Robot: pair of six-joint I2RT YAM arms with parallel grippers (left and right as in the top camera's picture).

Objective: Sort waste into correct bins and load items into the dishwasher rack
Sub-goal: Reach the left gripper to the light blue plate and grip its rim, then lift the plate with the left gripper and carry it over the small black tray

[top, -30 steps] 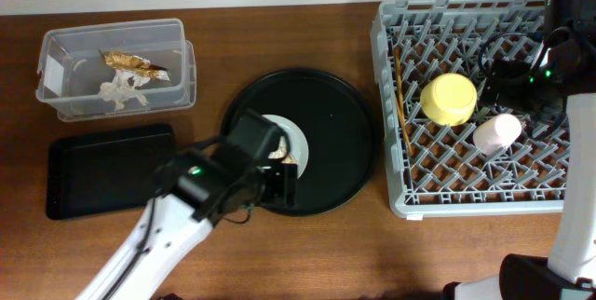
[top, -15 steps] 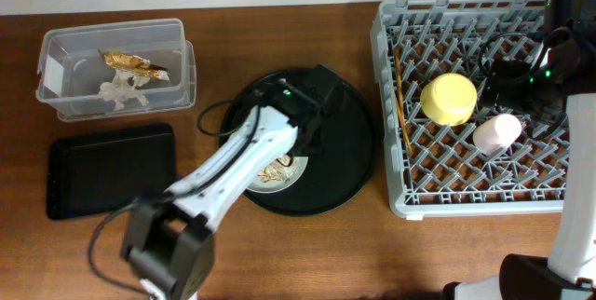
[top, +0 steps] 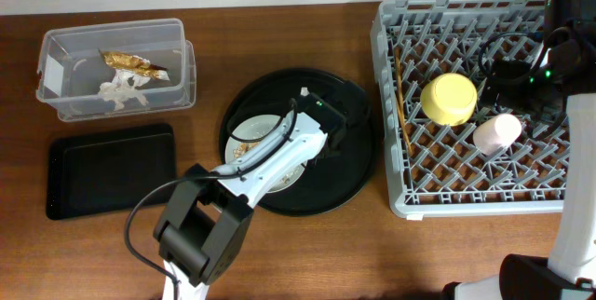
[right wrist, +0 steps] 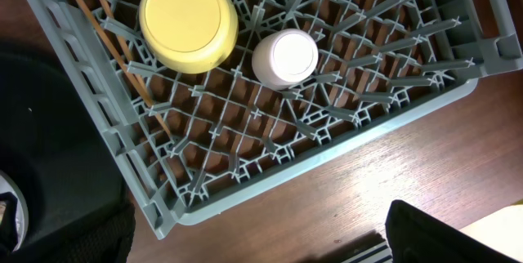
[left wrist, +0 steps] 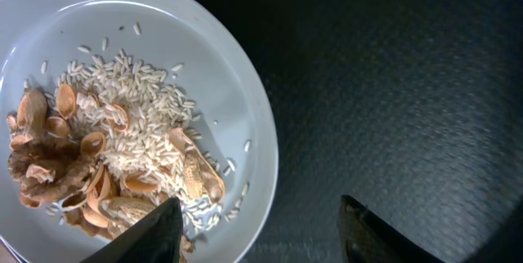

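Left pincer [left wrist: 260, 207] apparently astride one plate [left wrist: 237, 104]

No writing, brand, number or sign can be read in any of the views. The only label-like thing is a whitish patch [top: 53, 75] on the left end of the clear tub [top: 112, 34], and nothing on it is legible.

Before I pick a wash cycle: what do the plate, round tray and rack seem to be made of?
Plate: perhaps glazed ceramic or melamine; pale grey, smooth, softly glossy. Round tray: probably plastic; matte black with a fine pebbled texture. Rack: moulded grey plastic, judging by its thin lattice ribs and pegs.
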